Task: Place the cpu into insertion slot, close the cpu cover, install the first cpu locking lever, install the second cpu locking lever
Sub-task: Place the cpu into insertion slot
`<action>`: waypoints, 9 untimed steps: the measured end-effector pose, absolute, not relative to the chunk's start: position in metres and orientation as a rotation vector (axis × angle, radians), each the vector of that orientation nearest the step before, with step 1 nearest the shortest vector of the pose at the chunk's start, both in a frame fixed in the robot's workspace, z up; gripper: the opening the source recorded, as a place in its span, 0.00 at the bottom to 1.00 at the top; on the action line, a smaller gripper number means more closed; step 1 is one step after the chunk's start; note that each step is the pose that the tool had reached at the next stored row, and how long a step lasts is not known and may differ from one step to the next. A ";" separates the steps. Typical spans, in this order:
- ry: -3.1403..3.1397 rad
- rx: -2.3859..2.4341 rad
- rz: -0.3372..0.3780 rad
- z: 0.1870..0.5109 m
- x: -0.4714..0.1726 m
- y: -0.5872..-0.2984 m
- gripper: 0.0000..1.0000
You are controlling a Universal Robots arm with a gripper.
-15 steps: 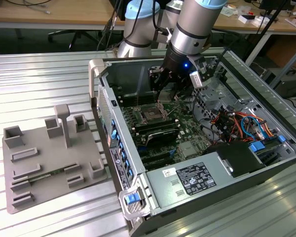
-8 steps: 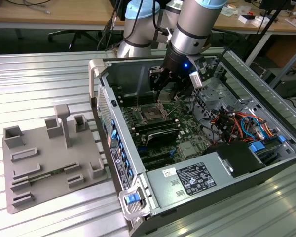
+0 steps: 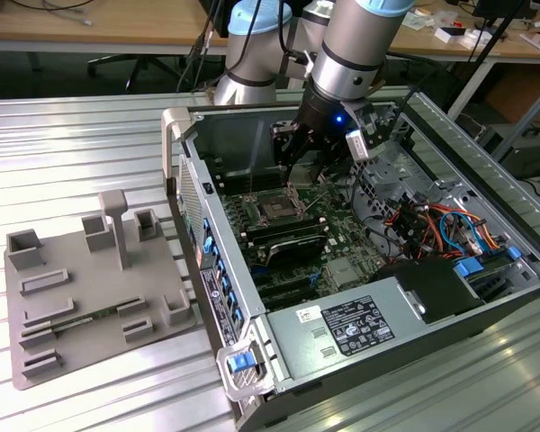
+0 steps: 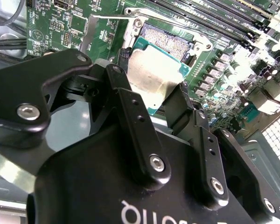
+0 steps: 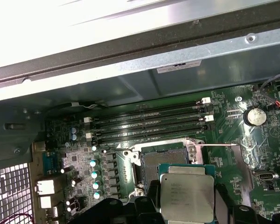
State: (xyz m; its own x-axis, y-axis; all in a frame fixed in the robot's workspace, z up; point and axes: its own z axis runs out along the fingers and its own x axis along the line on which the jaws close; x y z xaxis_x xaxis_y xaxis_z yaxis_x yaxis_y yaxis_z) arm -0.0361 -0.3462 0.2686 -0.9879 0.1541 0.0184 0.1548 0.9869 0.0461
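The black two-fingered tool [image 4: 149, 86] gripped the small silver-topped square cpu [image 4: 154, 70]; it hung above the dark, silver-rimmed insertion slot [image 4: 167, 41], not yet seated. Any tilt or offset could bend the pins.

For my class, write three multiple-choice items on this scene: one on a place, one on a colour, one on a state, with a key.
1. Where does the grey fixture plate lie?
A) on the table, at the exterior view's left of the computer case
B) inside the case
C) on the arm

2. What colour is the circuit board around the insertion slot?
A) red
B) green
C) white

3. The cpu is:
A) seated under a shut cover
B) lying on the table
C) held by the gripper

Key:
1 A, it rests outside the case.
2 B, green in both wrist views.
3 C, the fingers clamp its edges.
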 end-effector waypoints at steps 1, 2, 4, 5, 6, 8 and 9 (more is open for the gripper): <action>-3.116 -0.243 -0.074 0.269 -0.036 -0.346 0.55; -3.117 -0.244 -0.074 0.269 -0.036 -0.346 0.55; -3.116 -0.246 -0.074 0.269 -0.036 -0.346 0.55; -3.116 -0.247 -0.074 0.269 -0.036 -0.346 0.55; -3.116 -0.248 -0.074 0.269 -0.036 -0.346 0.55; -3.116 -0.251 -0.074 0.269 -0.036 -0.346 0.55; -3.116 -0.252 -0.074 0.269 -0.036 -0.346 0.55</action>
